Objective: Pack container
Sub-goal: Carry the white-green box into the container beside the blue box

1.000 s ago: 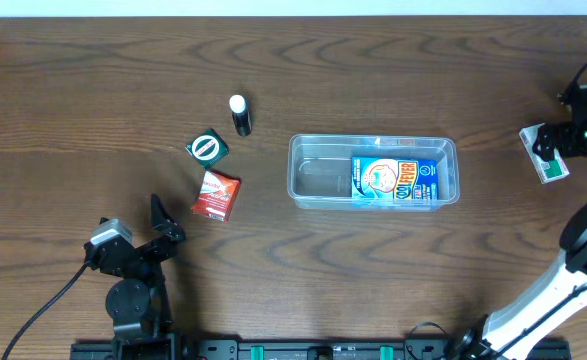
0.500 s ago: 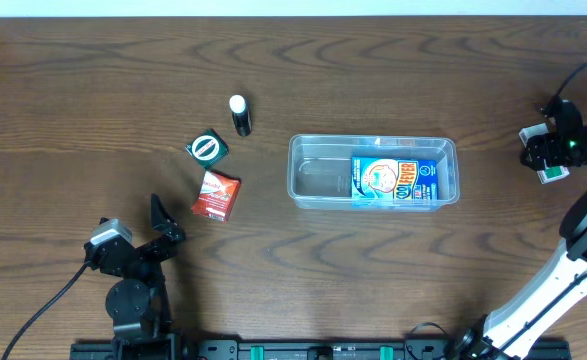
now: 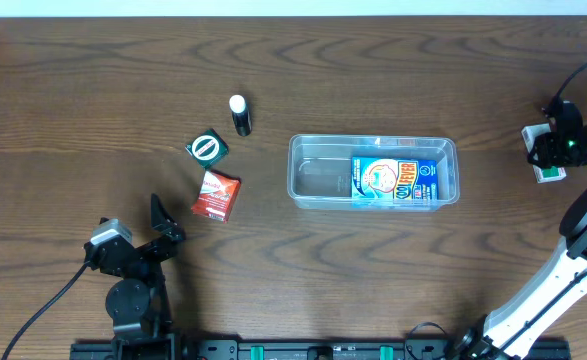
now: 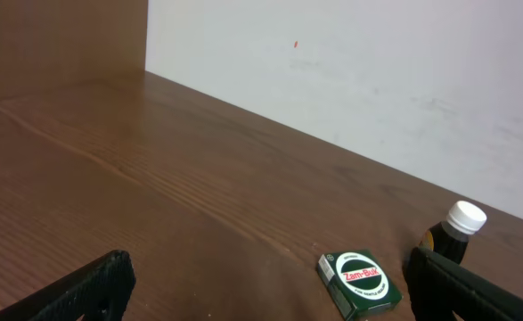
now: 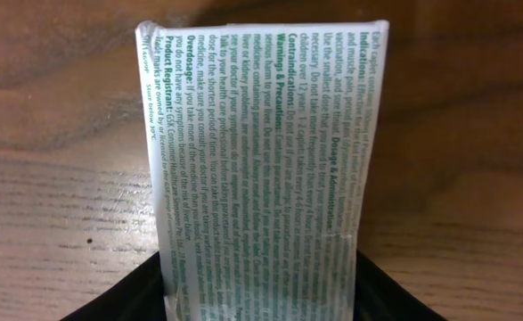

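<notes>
The clear container (image 3: 295, 172) lies in the middle of the table with a blue box (image 3: 395, 181) flat in its right half. At the far right edge my right gripper (image 3: 556, 150) is down over a white box with green print (image 3: 546, 174). In the right wrist view that box (image 5: 261, 143) fills the gap, and both black fingers (image 5: 127, 299) press against its sides. My left gripper (image 3: 165, 226) rests open near the front left with nothing in it, its fingers (image 4: 92, 285) spread wide.
Left of the container lie a green Zam-Buk box (image 3: 207, 148), a red sachet (image 3: 216, 195) and a dark bottle with a white cap (image 3: 240, 114). The left wrist view shows the green box (image 4: 361, 283) and the bottle (image 4: 453, 234) ahead, with a white wall behind.
My right gripper has dropped onto the white box and its jaws have come together against the box's sides. The left arm has not moved.
</notes>
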You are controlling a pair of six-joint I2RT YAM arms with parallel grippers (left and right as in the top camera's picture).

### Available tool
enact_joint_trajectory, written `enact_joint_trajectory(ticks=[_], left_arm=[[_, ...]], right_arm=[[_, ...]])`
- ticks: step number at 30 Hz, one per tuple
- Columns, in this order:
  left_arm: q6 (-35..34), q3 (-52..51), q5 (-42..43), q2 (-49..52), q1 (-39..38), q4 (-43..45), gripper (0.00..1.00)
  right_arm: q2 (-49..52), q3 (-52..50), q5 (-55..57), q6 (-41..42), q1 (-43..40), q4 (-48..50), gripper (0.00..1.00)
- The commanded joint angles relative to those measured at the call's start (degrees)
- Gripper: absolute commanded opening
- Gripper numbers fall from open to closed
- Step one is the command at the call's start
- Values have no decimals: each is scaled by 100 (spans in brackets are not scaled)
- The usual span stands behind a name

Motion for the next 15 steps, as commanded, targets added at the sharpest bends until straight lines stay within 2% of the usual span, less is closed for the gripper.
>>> enact_joint_trajectory(ticks=[1, 15], left_arm=[[120, -131, -26, -35, 13, -184, 98], [120, -131, -26, -35, 13, -184, 98]], right_arm=[[208, 63, 92, 409, 61, -15, 52], [-496, 570, 42, 605, 671, -407, 51]])
